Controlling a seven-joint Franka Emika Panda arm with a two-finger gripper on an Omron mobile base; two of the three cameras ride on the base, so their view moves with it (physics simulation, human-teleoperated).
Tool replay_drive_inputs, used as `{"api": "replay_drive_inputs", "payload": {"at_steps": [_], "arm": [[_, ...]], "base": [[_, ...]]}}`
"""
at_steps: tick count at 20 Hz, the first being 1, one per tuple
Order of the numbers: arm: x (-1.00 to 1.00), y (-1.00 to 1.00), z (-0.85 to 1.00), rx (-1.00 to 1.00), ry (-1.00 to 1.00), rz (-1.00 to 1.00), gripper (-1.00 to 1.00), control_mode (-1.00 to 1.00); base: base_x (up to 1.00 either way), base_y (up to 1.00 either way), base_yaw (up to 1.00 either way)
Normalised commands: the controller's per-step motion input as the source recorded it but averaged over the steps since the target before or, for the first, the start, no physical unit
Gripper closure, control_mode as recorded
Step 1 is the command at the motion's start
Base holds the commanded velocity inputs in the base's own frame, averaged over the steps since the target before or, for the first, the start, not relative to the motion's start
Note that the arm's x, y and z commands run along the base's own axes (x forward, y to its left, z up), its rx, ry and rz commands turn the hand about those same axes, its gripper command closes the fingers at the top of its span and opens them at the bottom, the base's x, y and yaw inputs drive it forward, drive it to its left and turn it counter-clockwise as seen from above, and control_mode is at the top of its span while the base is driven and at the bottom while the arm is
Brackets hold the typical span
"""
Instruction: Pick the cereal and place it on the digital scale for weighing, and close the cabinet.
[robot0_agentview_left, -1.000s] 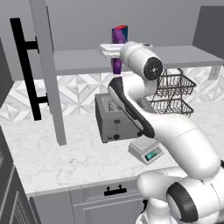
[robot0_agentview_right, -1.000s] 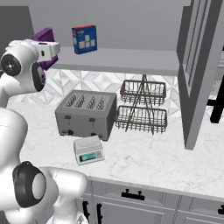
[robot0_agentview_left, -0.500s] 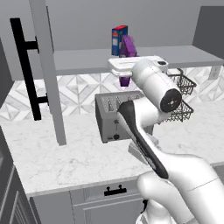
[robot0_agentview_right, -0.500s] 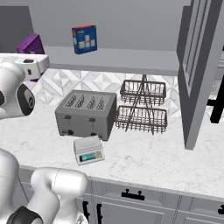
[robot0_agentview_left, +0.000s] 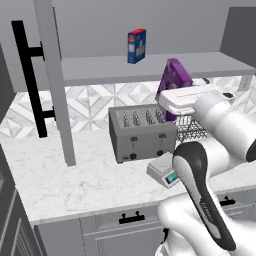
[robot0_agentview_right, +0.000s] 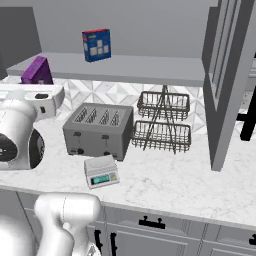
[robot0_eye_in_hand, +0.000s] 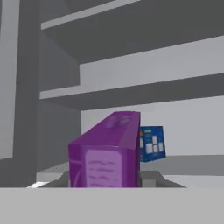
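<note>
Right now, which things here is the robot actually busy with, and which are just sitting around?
Part of the job:
- purple cereal box, held in the claw
- digital scale, where the box goes
- upper cabinet, door open

Just sitting around:
- toaster
- wire basket rack
- blue box on the cabinet shelf

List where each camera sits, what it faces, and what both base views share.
Left base view: behind the arm's left, facing the counter; white arm lower right.
Right base view: behind its right, same counter; arm lower left.
Hand view: on the hand, facing the cereal in the tool.
Shared: toaster, digital scale, blue box.
</note>
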Motion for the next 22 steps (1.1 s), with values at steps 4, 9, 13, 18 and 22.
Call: {"api": "replay_drive_inputs", "payload": {"at_steps": [4,9,13,18,22], "arm": [[-0.26,-0.78,-0.66,-0.04,0.03,0.32,1.00,-1.00],[0.01,-0.53,-0.93,-0.12,0.08,0.38,1.00,-1.00],[0.09,-0.41,-0.99,-0.08,0.00,0.41,1.00,-1.00],[0.38,0.00,-0.93,-0.07,-0.01,0.33,1.00,-1.00],[0.43,0.31,-0.68,0.00,-0.03,0.19,1.00,-1.00]], "base": [[0.00,0.00,0.00],[0.00,0.00,0.00],[0.00,0.00,0.00],[0.00,0.00,0.00],[0.00,0.00,0.00]]}}
